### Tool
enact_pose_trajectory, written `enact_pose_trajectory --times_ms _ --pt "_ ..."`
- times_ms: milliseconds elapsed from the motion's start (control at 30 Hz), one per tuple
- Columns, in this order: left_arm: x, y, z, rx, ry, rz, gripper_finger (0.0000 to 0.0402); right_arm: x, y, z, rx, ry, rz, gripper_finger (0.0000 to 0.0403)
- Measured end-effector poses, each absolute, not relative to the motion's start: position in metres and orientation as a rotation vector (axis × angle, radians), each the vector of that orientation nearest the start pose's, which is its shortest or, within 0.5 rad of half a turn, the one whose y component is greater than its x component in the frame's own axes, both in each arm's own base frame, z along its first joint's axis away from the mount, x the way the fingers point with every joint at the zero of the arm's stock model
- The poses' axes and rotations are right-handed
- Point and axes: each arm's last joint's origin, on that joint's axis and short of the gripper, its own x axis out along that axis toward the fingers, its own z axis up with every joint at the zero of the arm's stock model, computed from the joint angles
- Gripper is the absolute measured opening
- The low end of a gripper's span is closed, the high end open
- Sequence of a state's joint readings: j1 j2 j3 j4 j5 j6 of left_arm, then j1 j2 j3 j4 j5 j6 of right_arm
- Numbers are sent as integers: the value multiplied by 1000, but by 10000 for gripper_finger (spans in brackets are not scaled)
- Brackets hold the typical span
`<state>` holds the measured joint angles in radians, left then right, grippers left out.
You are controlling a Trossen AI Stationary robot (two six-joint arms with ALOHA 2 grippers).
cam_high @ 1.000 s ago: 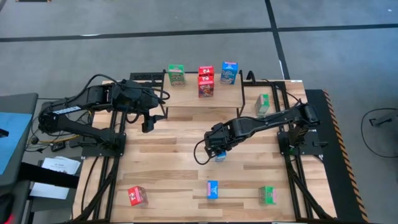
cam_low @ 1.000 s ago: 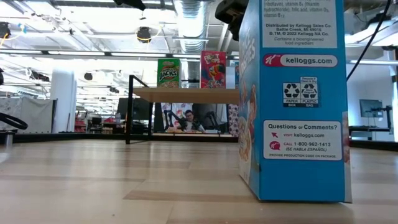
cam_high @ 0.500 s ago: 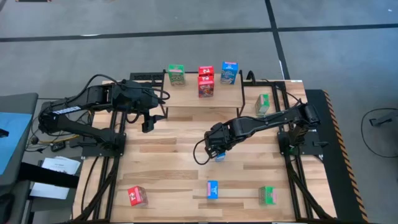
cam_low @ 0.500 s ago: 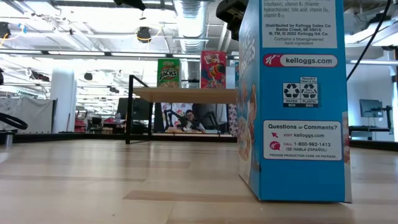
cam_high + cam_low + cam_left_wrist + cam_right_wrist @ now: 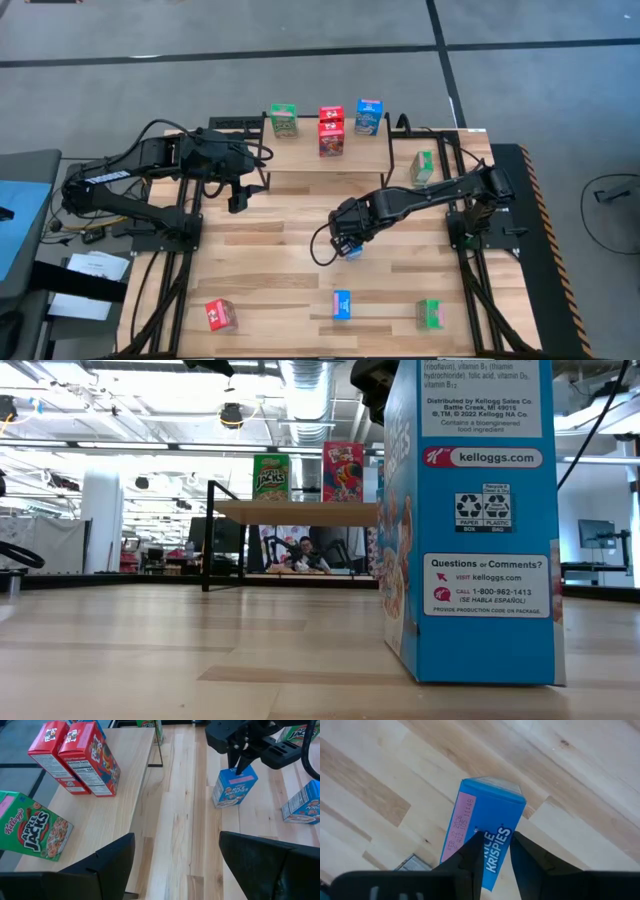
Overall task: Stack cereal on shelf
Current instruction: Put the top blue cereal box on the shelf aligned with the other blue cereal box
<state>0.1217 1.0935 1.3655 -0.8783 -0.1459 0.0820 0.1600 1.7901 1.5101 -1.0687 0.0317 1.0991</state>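
Grey floor (image 5: 300,50) around slatted table (image 5: 280,260); ceiling strip lights (image 5: 130,448), white column (image 5: 100,520).

Right end effector (image 5: 349,243) pinched low mid-table; left end effector (image 5: 236,199) open, raised.

Shelf (image 5: 300,150): I see four boxes on it.
Table (image 5: 270,250): I count five boxes, scattered.

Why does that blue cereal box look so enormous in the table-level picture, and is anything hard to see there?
In the low view the blue box stands right by the lens, so it fills the frame and hides the right gripper above it; bright ceiling lights wash out the room behind. The high view shows it the same small size as the others.
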Motion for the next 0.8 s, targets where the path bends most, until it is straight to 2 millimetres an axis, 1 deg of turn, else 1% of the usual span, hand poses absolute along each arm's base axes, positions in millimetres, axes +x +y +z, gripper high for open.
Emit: enact_pose_trajectory --times_ms 367,800 --pt "196 28 406 91 623 232 279 346 55 257 783 1253 -604 113" --pt "195 28 406 88 624 233 279 348 48 257 837 1250 -617 114"
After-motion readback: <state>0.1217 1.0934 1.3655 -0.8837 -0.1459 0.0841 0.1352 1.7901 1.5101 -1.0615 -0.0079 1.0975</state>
